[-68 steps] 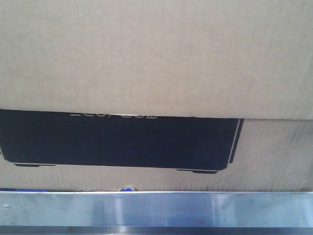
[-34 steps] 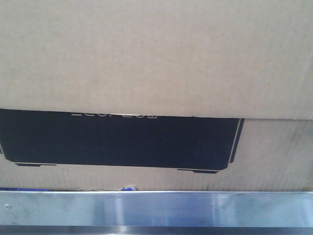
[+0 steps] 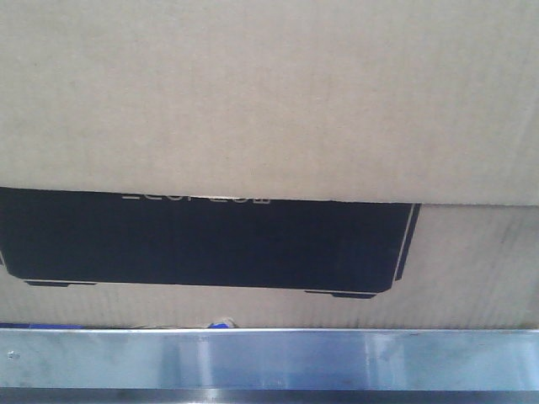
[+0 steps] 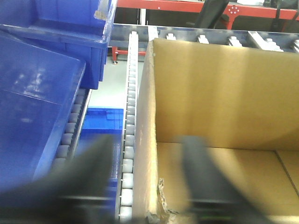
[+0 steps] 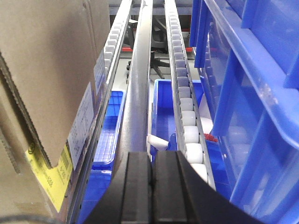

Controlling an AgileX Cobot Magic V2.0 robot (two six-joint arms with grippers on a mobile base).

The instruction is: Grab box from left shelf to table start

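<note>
Cardboard fills the front view: the box (image 3: 269, 101) sits on the left shelf (image 3: 269, 360), close behind its silver front. On the left, the left hand (image 4: 145, 154) is spread wide astride the box's side wall, one blurred finger (image 4: 88, 182) outside over the rollers (image 4: 128, 140), the other inside the open box. On the right, the right hand (image 5: 152, 161) is pinched closed on nothing, pointing along a metal bar (image 5: 140, 84) beside the box.
</note>
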